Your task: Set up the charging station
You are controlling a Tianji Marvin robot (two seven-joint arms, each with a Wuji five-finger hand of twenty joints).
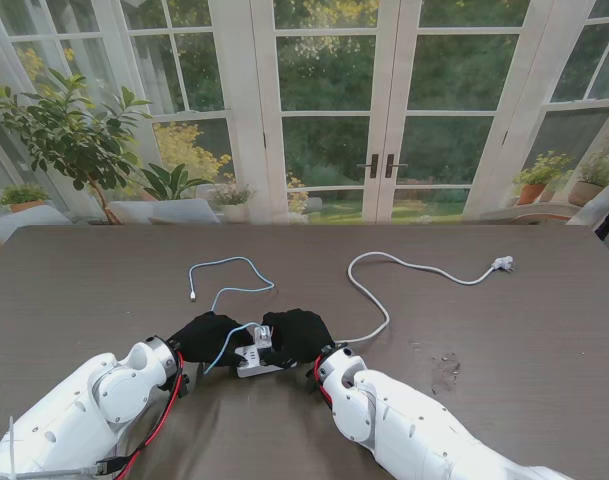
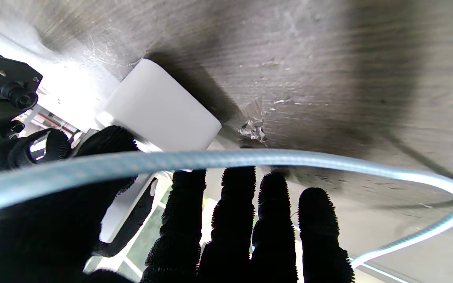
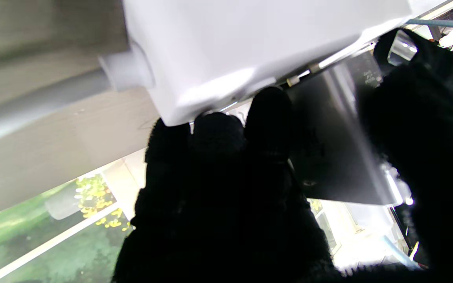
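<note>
You are plugging in: your right hand point(image 1: 298, 334) is gripping the white charger block point(image 1: 256, 360), your left hand point(image 1: 206, 338) is pinching the blue cable point(image 1: 229, 343) just beside it, so line up its plug next.

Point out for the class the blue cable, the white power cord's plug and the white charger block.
blue cable point(image 1: 229, 262): stand view, top of its loop.
white power cord's plug point(image 1: 502, 264): stand view, plug body.
white charger block point(image 2: 159, 108): left wrist view, flat face.

White charger point(image 1: 252, 360), pale-blue cable point(image 1: 234, 290), black hands.
</note>
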